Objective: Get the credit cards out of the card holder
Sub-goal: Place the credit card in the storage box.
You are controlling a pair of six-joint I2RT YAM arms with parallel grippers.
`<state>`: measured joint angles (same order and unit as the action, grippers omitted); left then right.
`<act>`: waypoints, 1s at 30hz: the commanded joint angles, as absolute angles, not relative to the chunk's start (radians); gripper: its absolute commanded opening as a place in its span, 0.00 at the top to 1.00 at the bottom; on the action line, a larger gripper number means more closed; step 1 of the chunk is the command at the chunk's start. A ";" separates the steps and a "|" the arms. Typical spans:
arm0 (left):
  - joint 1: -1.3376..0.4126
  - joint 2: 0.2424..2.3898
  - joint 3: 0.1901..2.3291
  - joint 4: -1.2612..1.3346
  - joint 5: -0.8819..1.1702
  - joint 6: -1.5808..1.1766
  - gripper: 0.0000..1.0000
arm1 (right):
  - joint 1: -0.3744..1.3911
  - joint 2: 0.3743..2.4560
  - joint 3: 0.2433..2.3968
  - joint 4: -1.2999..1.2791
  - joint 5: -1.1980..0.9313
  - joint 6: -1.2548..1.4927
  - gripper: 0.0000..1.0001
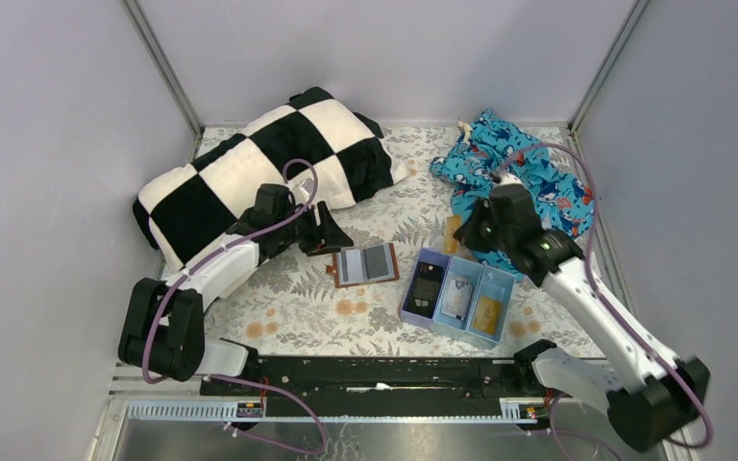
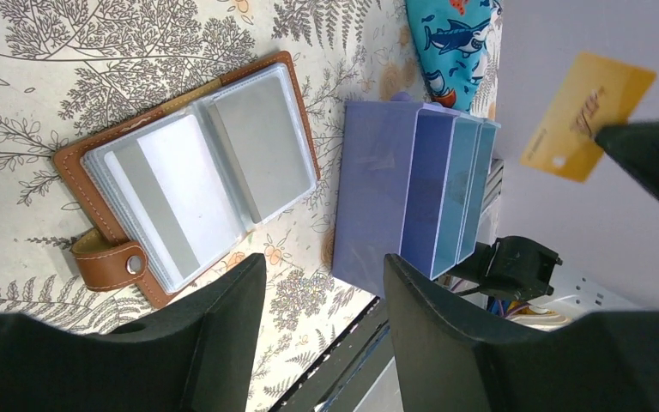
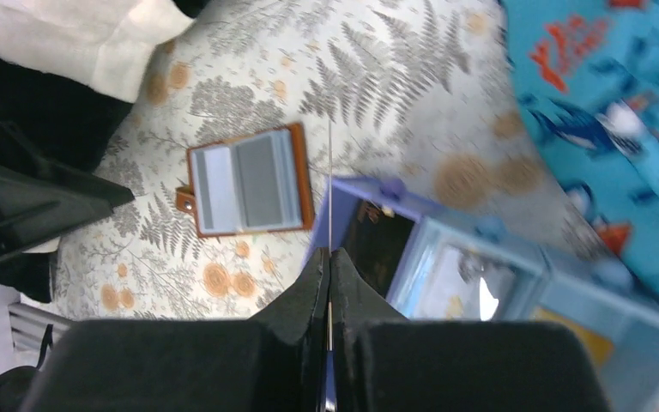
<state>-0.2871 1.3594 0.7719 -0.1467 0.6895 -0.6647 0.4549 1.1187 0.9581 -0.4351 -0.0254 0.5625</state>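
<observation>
Leather card holder lies spread open on the fern-print tablecloth, clear sleeves facing up, between the left gripper and the light blue tray. The left gripper sits just beside the holder's snap-tab edge, fingers parted with nothing between them. The right gripper is pinched tight on an orange-gold card, held in the air near the tray's far side. In the tray's three compartments lie a black blocky item, a pale patterned card and a second orange-gold card.
</observation>
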 commanded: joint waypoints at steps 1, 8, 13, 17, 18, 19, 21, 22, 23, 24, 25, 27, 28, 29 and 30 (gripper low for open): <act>-0.287 1.375 0.780 -0.118 0.683 -0.649 0.43 | 0.468 0.943 0.914 -0.717 0.170 0.671 1.00; -0.288 1.408 0.787 -0.096 0.703 -0.655 0.43 | 0.467 0.832 0.904 -0.972 0.325 0.816 1.00; -0.288 1.428 0.781 -0.107 0.712 -0.644 0.43 | 0.468 0.830 0.867 -1.026 0.357 0.868 1.00; -0.288 1.438 0.784 -0.104 0.713 -0.640 0.43 | 0.468 0.808 0.784 -0.964 0.296 0.867 1.00; -0.288 1.442 0.787 -0.104 0.716 -0.640 0.43 | 0.466 0.809 0.763 -0.949 0.267 0.871 1.00; -0.288 1.445 0.790 -0.104 0.719 -0.639 0.43 | 0.467 0.810 0.740 -0.924 0.233 0.874 1.00; -0.288 1.450 0.794 -0.104 0.721 -0.637 0.43 | 0.468 0.806 0.687 -0.864 0.156 0.869 1.00; -0.287 1.451 0.795 -0.104 0.721 -0.637 0.43 | 0.468 0.804 0.661 -0.831 0.128 0.867 1.00; -0.288 1.452 0.794 -0.103 0.722 -0.636 0.43 | 0.468 0.801 0.637 -0.802 0.104 0.864 1.00; -0.288 1.451 0.792 -0.100 0.725 -0.638 0.43 | 0.467 0.798 0.616 -0.770 0.085 0.857 1.00; -0.287 1.450 0.789 -0.095 0.727 -0.640 0.43 | 0.467 0.796 0.599 -0.752 0.078 0.857 1.00; -0.287 1.448 0.787 -0.092 0.727 -0.641 0.43 | 0.468 0.801 0.584 -0.763 0.111 0.876 0.95; -0.288 1.447 0.786 -0.093 0.730 -0.640 0.43 | 0.467 0.809 0.588 -0.784 0.137 0.887 0.87; -0.287 1.445 0.785 -0.092 0.730 -0.640 0.43 | 0.467 0.816 0.595 -0.807 0.158 0.891 0.75; -0.288 1.446 0.784 -0.092 0.729 -0.640 0.42 | 0.466 0.821 0.608 -0.836 0.176 0.899 0.62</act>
<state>-0.2871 1.4490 0.7719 -0.1371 0.7036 -0.6571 0.4625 0.8143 0.5816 -0.8223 0.1326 0.8631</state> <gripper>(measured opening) 0.573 0.209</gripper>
